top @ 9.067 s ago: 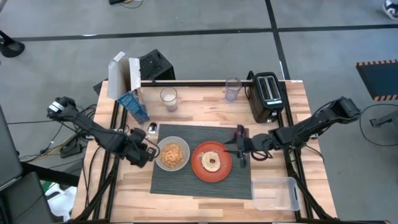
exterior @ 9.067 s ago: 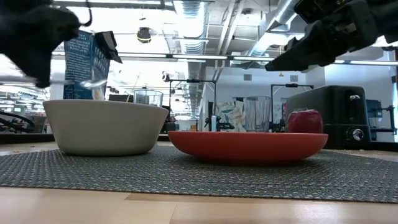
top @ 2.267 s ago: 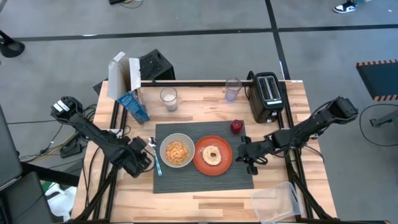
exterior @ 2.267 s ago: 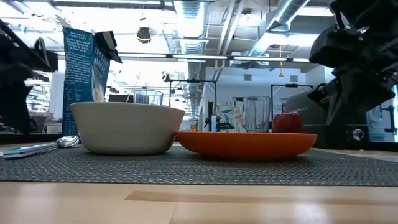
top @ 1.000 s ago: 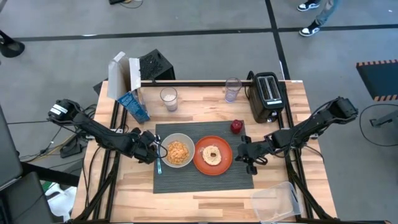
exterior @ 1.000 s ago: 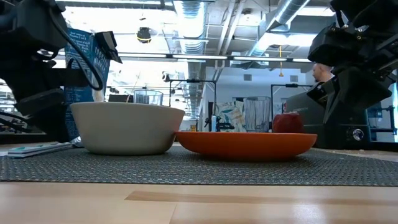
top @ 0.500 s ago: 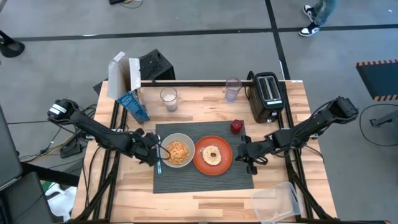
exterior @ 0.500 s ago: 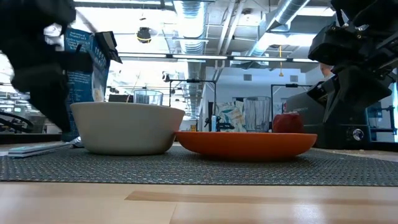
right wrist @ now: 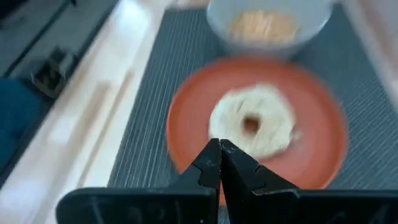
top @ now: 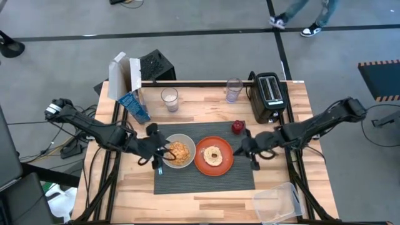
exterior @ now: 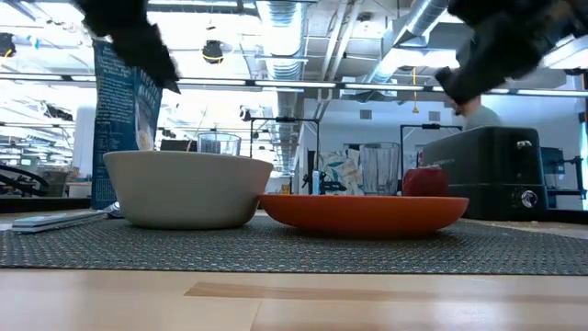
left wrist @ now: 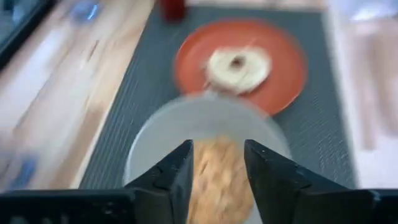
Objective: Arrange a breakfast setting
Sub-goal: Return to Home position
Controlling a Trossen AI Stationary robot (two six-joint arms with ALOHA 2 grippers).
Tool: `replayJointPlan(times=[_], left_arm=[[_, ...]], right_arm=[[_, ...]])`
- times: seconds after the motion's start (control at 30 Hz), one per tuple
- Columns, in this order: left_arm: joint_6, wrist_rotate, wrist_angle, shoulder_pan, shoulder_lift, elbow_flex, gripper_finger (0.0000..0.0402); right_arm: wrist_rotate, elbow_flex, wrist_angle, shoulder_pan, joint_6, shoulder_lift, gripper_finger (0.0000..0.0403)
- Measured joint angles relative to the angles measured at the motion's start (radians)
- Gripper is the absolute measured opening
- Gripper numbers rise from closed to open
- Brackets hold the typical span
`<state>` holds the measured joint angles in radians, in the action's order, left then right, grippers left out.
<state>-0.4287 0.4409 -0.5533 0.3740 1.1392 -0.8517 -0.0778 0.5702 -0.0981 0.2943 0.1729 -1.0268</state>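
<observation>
The pale grey bowl looks stiff, smooth and spill-prone with its cereal, so it is best pinched at the rim. It sits just ahead of the left hand, whose fingers stand partly apart and hold nothing. The right hand is pressed closed and empty, with the red-orange plate just ahead of it.

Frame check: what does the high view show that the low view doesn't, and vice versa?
Only the high view: cereal in the bowl, a ring of bread on the plate, the left hand beside the bowl, the right hand beside the plate, and a clear tub. Only the low view: the toaster front's knob and the room's ceiling lights. Both: bowl, plate, apple, mat, toaster, blue carton.
</observation>
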Motion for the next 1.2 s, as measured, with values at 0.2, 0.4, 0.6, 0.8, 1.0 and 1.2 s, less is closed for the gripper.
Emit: replayJointPlan(times=[0.2,0.4,0.6,0.8,1.0,1.2], left_arm=[[0.217,-0.221,0.296,-0.104,-0.001,0.049,0.0064],[0.334,-0.32,0.521,-0.189,-0.006,0.128,0.0005],[0.346,-0.355,0.634,-0.237,-0.056,0.216,0.0002],[0.341,-0.349,0.809,-0.245,-0.192,0.366,0.0002],[0.319,-0.313,0.863,-0.245,-0.359,0.483,0.0],[0.309,-0.284,0.86,-0.245,-0.512,0.567,0.0]], right_arm=[[0.0,0.002,-0.032,-0.072,-0.052,0.162,0.0032],[0.001,-0.043,-0.068,-0.122,-0.066,0.321,0.0032],[0.0,-0.134,-0.083,-0.141,-0.042,0.483,0.0032],[0.001,-0.238,-0.075,-0.174,-0.042,0.663,0.0032],[0.008,-0.299,-0.06,-0.199,-0.032,0.8,0.0032],[0.01,-0.357,-0.024,-0.2,-0.032,0.879,0.0032]])
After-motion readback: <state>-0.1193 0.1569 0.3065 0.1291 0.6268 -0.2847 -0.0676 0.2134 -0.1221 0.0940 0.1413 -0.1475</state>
